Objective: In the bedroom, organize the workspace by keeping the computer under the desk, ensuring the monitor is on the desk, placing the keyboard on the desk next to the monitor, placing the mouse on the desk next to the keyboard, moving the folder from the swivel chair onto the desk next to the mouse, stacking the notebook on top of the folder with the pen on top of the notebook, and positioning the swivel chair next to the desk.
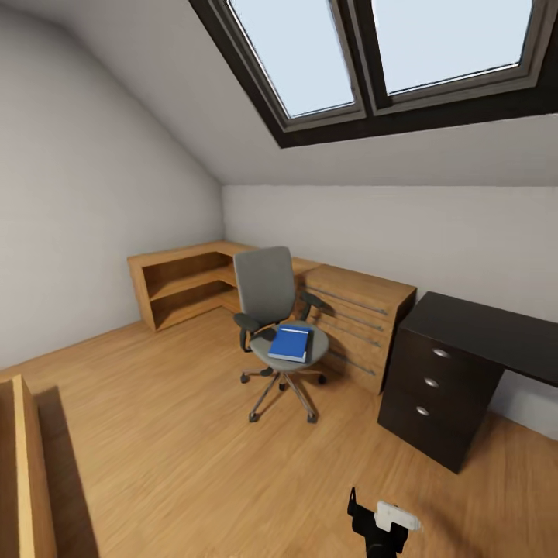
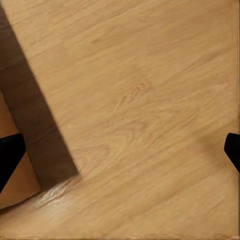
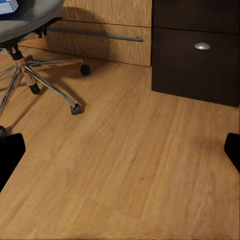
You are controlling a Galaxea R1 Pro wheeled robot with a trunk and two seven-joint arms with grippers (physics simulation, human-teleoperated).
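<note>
The swivel chair (image 1: 273, 325) was parked mid-floor in the bedroom (image 1: 155, 434), just in front of the light wooden drawer chest (image 1: 360, 322). The folder (image 1: 291, 342) was lying flat on the chair seat, its corner also caught in the right wrist view (image 3: 7, 6). The black three-drawer cabinet (image 1: 434, 395) stood to the right of the chair, against the chest's end, apart from the chair. The right gripper (image 3: 120, 150) was held over bare floor near the chair's base, fingers spread, nothing grasped. The left gripper (image 2: 120, 150) was likewise spread wide over floor planks, grasping nothing.
</note>
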